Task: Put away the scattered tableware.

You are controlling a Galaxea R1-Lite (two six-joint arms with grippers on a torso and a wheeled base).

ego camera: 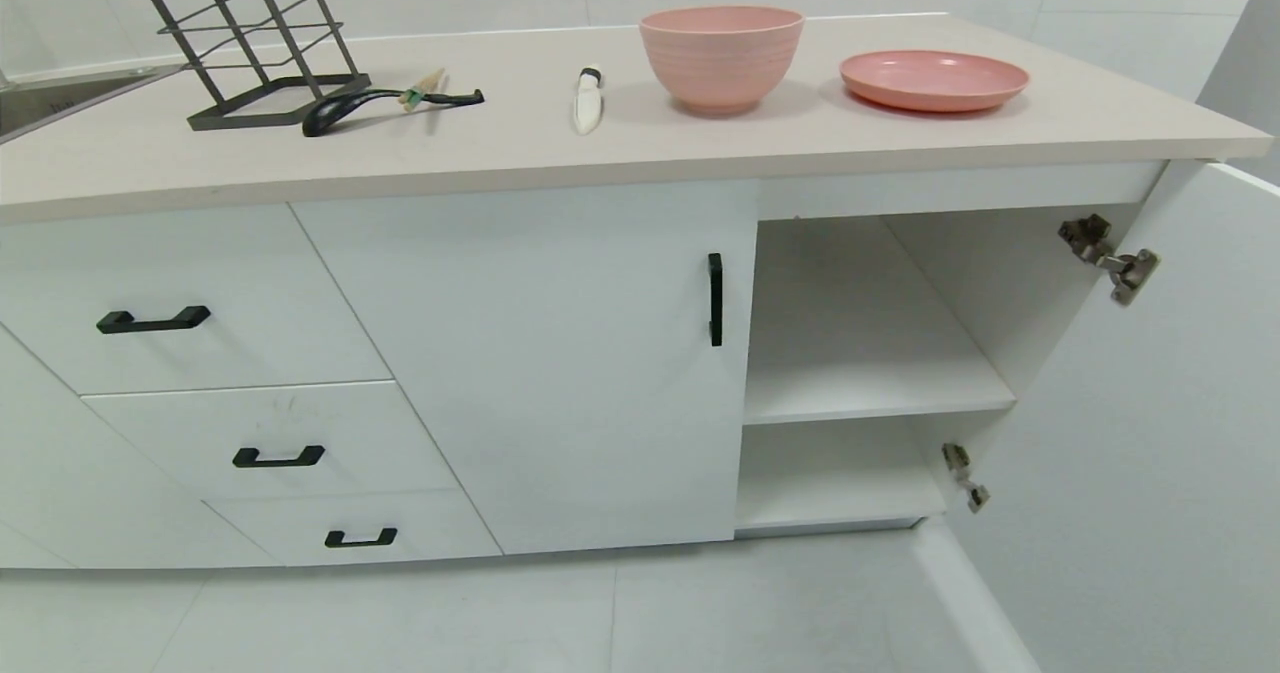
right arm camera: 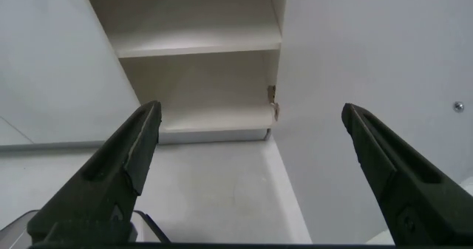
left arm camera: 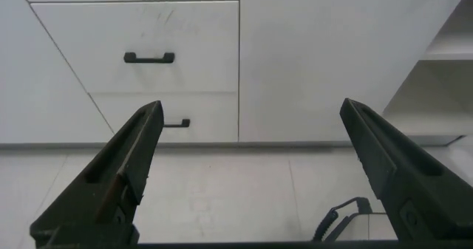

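A ribbed pink bowl (ego camera: pixel 721 56) and a shallow, round pink plate (ego camera: pixel 934 79) sit on a matte beige countertop (ego camera: pixel 500 148) above an open white cabinet (ego camera: pixel 860 353). The left gripper (left arm camera: pixel 251 110) and right gripper (right arm camera: pixel 251 110) both have their fingers spread wide.

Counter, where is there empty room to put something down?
The whole front strip of the counter is bare. There is also a gap between the black spoon and the white knife, and the corner right of the plate. Both shelves in the open cupboard are bare. It is crowded by the rack, and tight between bowl and plate.
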